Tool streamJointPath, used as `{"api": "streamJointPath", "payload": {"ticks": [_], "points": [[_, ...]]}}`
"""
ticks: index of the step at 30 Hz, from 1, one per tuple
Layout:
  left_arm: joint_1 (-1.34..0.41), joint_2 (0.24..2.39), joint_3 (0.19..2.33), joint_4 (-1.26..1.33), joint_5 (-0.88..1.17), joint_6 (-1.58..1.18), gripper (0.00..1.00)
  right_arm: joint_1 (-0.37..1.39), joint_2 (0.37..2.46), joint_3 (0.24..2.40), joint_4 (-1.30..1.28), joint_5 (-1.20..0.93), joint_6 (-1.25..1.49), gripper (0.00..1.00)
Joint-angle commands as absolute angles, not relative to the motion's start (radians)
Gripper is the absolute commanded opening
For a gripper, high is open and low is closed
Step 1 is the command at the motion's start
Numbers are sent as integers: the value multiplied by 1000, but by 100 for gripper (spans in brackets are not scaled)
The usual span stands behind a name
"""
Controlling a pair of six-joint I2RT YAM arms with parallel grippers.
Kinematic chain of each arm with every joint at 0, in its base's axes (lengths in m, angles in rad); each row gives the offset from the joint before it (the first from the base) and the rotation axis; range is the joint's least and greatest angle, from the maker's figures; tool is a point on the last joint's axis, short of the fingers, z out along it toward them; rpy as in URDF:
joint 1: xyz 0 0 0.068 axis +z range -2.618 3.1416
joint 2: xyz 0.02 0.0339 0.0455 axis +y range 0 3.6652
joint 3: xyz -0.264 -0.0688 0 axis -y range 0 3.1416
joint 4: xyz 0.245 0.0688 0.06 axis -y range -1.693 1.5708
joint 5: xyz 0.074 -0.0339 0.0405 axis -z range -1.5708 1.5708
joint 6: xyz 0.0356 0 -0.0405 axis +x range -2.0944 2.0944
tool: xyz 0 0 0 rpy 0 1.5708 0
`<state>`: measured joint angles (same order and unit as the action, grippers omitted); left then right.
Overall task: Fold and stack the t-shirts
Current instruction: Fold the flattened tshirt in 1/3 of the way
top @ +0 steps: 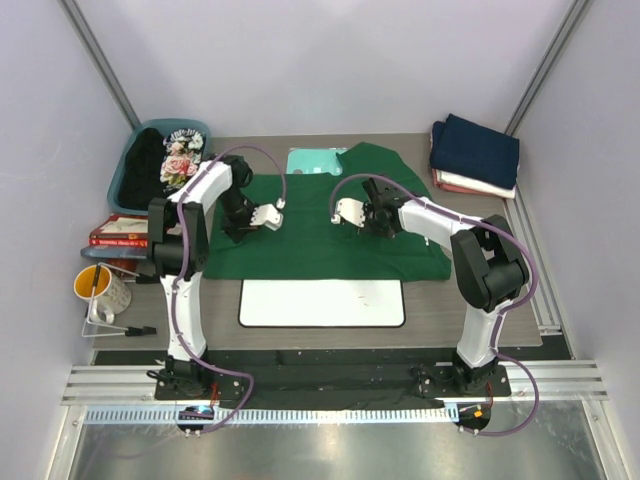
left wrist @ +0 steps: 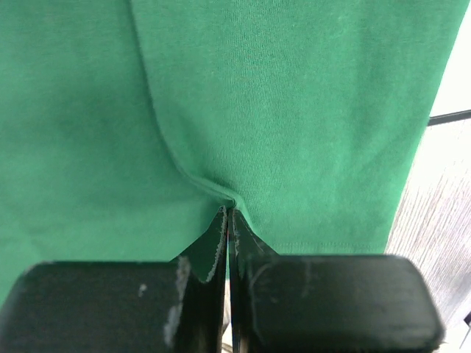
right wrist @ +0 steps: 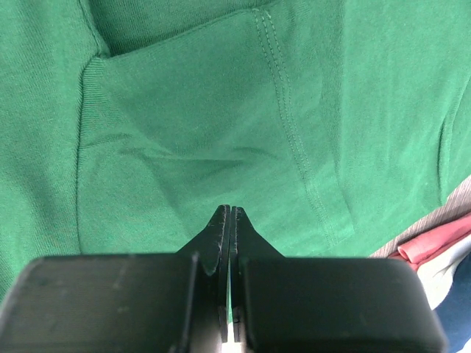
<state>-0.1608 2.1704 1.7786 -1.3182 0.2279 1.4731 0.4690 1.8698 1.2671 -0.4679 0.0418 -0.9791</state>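
A plain dark green t-shirt [top: 320,240] lies spread flat over the middle of the table. My left gripper [top: 263,220] is over its left part, and in the left wrist view [left wrist: 229,212] the jaws are shut on a pinched fold of the green cloth [left wrist: 294,110]. My right gripper [top: 344,215] is over its right part, and in the right wrist view [right wrist: 229,210] the jaws are shut with nothing between them, over the green cloth [right wrist: 191,132] near a sleeve seam. Folded navy, white and reddish shirts [top: 474,155] are stacked at the back right. A black floral-print shirt [top: 178,158] lies in a basket.
A blue basket [top: 128,160] stands at the back left. A teal board [top: 312,160] lies partly under the green shirt's far edge. A whiteboard [top: 322,302] lies in front of the shirt. Red books [top: 118,233] and a yellow mug [top: 95,288] are at the left.
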Motion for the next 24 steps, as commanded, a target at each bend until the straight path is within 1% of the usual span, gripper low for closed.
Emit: {"api": "streamJointPath", "payload": {"ticks": [1,8,13,16,19,24], "points": [[-163,2200,1784,-1441,187,1453,0,471,1844,1307,-466,29,-966,1],[-160,2158,1660,-1154,19,1364,0,472,1845,1310,-468,29,-954,1],[-153,2117,1640,-1033,9,1303,0,472,1841,1305,-468,26,-950,1],[-153,2100,1614,-945,-38,1281,0,474,1844,1308,-468,21,-946,1],[-150,2080,1603,-910,-37,1258,0,477,1850,1313,-468,21,-945,1],[-144,2042,1608,-928,-3,1243,0,483,1865,1279,-477,21,-963,1]]}}
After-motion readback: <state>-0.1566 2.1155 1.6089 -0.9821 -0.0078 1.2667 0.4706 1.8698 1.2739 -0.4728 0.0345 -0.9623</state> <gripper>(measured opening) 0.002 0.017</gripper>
